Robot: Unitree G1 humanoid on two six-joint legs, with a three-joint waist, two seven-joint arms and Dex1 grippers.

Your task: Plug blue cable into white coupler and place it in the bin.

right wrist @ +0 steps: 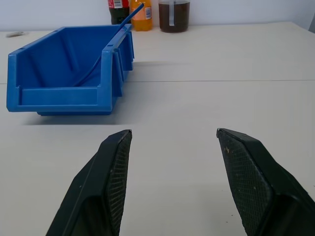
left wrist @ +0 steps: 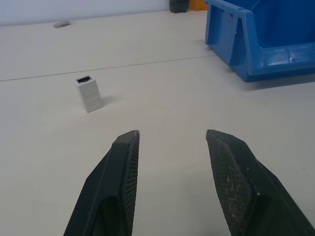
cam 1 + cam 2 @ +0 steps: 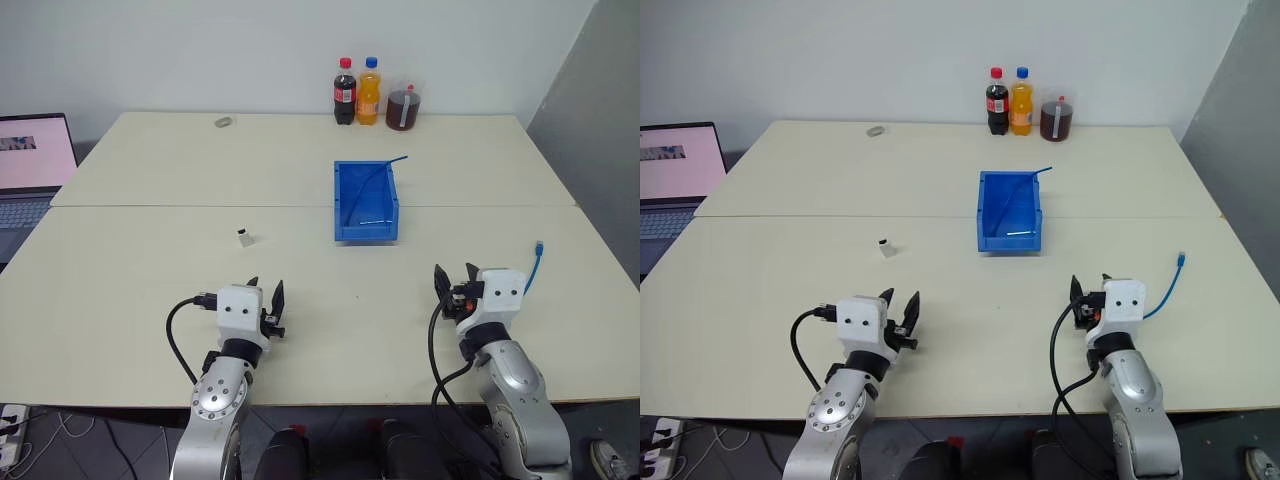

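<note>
Fingers of both grippers are spread apart and nothing is held between them. The left gripper [image 3: 267, 303] is held low over the near part of the table [image 3: 150, 260], its two black fingers [image 2: 118, 177] parted with only bare tabletop between and beneath them. The right gripper [image 3: 455, 280] is held likewise over the near right of the table, its fingers [image 1: 106, 172] parted a little wider and touching nothing.

The bin [image 3: 365, 203] is set near the middle of the table, ahead of and between the two grippers, its lowered lip towards the robot. A length of blue cable [image 1: 106, 51] is seen inside it, rising over the far rim. A plug end of the blue cable [image 3: 538, 246] is also seen at the right edge of the table, just beyond the right gripper, its cable running back behind the gripper.

The white coupler [image 2: 88, 93] is stood on the table ahead of the left gripper, to the left of the bin and well apart from it, its dark end upward.

At the far edge are placed a cola bottle [image 3: 344, 91], an orange bottle [image 3: 369, 91] and a jar of dark liquid [image 3: 404, 105]; a small grey ring [image 3: 223, 122] lies to their left. A laptop [image 3: 30, 170] is open beyond the table's left side.
</note>
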